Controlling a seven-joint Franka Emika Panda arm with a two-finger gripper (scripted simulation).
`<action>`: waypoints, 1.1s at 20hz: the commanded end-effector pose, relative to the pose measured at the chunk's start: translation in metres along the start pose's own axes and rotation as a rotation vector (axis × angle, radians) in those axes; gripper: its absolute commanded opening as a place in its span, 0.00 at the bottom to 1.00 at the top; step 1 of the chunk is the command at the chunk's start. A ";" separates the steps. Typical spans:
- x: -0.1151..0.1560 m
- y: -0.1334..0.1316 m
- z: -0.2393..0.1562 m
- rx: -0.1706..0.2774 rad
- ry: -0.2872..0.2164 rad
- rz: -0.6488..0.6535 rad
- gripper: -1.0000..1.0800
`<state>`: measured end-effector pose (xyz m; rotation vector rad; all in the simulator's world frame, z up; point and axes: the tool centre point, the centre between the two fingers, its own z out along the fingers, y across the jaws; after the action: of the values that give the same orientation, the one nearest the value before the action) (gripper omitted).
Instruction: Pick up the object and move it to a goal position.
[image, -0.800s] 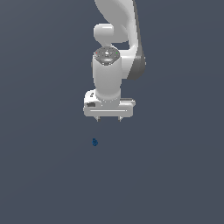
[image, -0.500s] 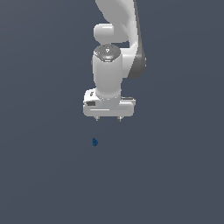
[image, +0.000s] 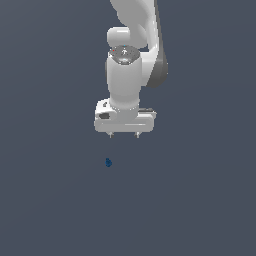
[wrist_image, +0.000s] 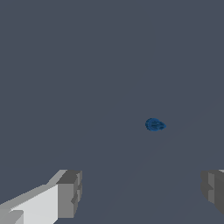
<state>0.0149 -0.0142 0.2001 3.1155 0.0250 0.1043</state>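
The object is a tiny dark blue lump lying on the plain grey ground, a little below and toward the exterior view's left of my hand. My white gripper hangs above it, open, with nothing between its short fingertips. In the wrist view the object lies beyond the fingers, apart from them; my gripper shows one grey pad and the other pad wide apart.
Only the flat grey ground surrounds the object. The white arm rises from the hand toward the frame's top.
The hand has stayed almost in place. The blue object has not moved.
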 end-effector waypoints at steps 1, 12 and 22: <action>0.001 0.004 0.005 0.001 -0.004 0.021 0.96; 0.017 0.044 0.062 0.012 -0.042 0.271 0.96; 0.022 0.075 0.107 0.009 -0.069 0.455 0.96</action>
<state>0.0442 -0.0884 0.1006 3.0719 -0.6564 0.0056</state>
